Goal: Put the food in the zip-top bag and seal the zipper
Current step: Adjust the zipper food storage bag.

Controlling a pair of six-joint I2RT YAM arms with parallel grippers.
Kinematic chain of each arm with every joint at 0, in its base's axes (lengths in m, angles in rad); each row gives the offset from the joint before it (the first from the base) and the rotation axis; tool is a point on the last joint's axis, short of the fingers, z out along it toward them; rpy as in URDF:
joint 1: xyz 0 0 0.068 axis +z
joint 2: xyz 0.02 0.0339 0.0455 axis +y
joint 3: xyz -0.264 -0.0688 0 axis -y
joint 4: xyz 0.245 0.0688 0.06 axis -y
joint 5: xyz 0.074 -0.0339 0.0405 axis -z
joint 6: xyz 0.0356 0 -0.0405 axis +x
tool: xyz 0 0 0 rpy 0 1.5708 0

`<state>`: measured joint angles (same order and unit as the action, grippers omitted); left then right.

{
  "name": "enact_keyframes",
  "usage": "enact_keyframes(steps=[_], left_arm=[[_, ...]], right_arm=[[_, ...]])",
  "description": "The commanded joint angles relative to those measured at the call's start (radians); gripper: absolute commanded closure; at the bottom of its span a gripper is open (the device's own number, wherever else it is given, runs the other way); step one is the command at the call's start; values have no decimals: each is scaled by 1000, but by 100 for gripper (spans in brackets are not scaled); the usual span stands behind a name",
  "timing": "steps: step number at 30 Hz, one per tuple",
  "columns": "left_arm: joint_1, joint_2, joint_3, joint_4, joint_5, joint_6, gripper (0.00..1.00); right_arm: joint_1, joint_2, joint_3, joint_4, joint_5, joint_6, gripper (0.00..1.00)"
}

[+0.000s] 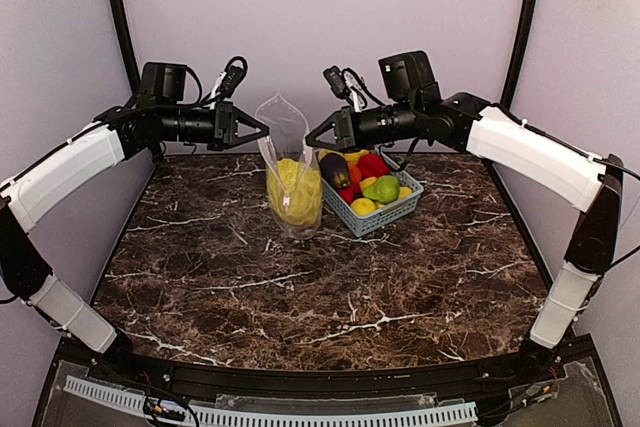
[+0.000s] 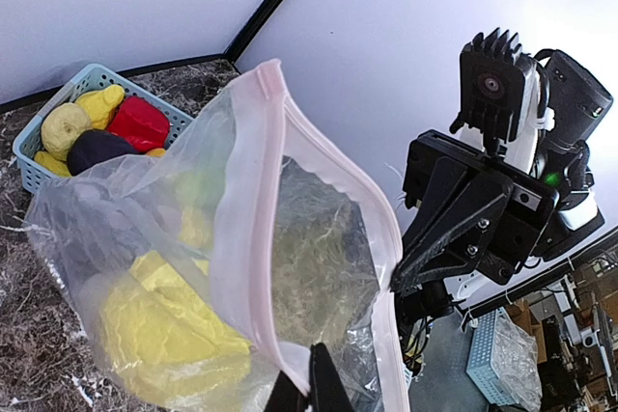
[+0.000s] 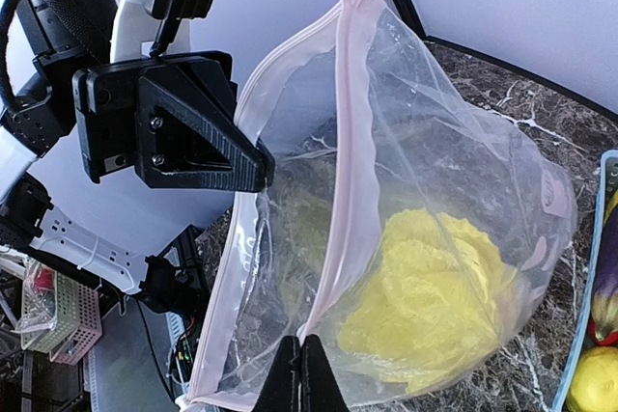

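Note:
The zip-top bag (image 1: 283, 152) stands upright on the marble table (image 1: 300, 287), its mouth spread open between both arms. A yellow cabbage (image 1: 293, 193) lies inside it, and it also fills the bag's lower part in the wrist views (image 2: 164, 335) (image 3: 435, 296). My left gripper (image 1: 266, 134) (image 2: 309, 373) is shut on the pink zipper (image 2: 241, 238) at the bag's left edge. My right gripper (image 1: 309, 139) (image 3: 304, 352) is shut on the zipper (image 3: 338, 190) at the opposite edge. More food sits in the blue basket (image 1: 402, 209): an eggplant (image 1: 334, 167), a red piece (image 1: 372, 164) and a green fruit (image 1: 382, 188).
The basket (image 2: 87, 74) stands right beside the bag, at the back right of the table. Grey walls and black frame posts close in the back and sides. Both arms reach inward from the table's sides toward the back centre.

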<state>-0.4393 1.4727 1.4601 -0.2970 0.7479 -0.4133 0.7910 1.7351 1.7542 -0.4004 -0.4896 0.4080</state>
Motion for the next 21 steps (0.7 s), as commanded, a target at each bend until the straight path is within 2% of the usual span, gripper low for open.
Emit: enact_keyframes(steps=[1,6,15,21], left_arm=[[3,-24,55,-27,-7,-20,99],[4,-29,78,-90,-31,13,99],[4,-3,117,-301,-137,173,99],[4,54,92,-286,-61,173,99]], right_arm=[[0,-2,19,6,-1,14,100],[1,-6,-6,16,35,19,100],[-1,50,-130,13,118,101,100],[0,33,-226,12,175,140,100]])
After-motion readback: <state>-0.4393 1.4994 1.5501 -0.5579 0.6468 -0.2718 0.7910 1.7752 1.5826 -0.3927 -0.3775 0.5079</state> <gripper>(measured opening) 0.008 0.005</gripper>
